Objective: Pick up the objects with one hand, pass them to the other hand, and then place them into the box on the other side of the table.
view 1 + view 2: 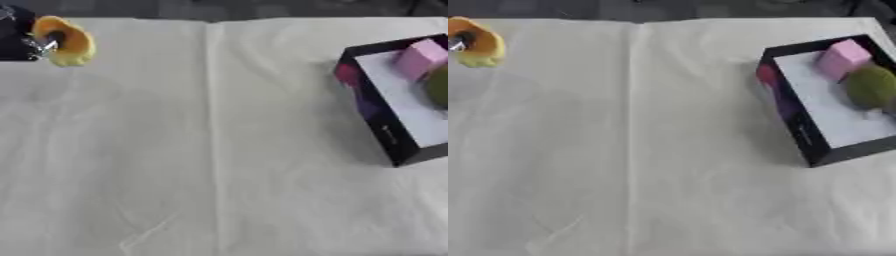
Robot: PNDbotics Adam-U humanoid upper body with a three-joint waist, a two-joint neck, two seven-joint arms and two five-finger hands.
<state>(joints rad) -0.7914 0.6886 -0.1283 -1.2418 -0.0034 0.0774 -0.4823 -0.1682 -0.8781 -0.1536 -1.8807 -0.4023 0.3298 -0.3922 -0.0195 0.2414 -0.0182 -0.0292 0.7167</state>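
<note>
Black-walled and white-floored, the box point(802, 131) on your right sits askew on the cream tablecloth point(210, 150); inside it you have a pink block point(843, 59) at the far end and a round green object point(871, 86) touching it on the near side. At your far left, your left hand point(37, 44) has its fingers curled round a yellow object point(68, 42), held above the cloth; the hand points nearly level, leaning slightly down. Your right hand shows nowhere.
</note>
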